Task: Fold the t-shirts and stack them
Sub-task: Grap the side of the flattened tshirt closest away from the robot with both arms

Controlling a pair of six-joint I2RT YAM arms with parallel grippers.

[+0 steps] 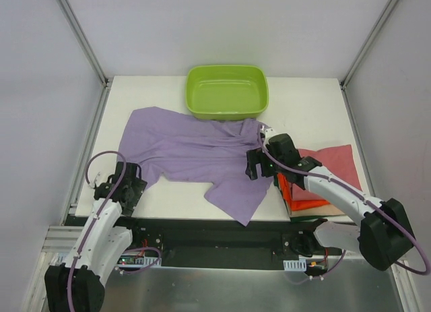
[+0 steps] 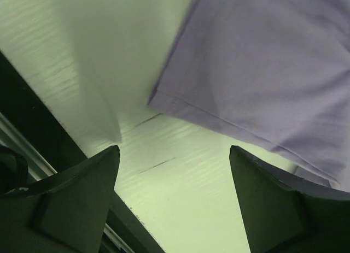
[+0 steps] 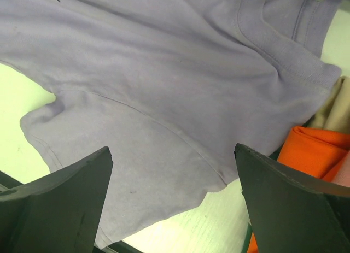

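A large lilac t-shirt (image 1: 192,152) lies spread and rumpled across the middle of the table, its far edge against the tub. A stack of folded shirts lies at the right: a rose-red one (image 1: 335,162) on top, an orange one (image 1: 301,196) and a dark one under it. My left gripper (image 1: 123,184) is open and empty, just off the lilac shirt's near left edge (image 2: 257,72). My right gripper (image 1: 259,165) is open and empty above the lilac shirt's right part (image 3: 164,100), with the orange shirt (image 3: 320,149) beside it.
A lime-green plastic tub (image 1: 227,91) stands at the back middle of the white table (image 1: 168,197). The table's near edge drops to a dark rail close to both grippers. White walls and metal posts enclose the sides.
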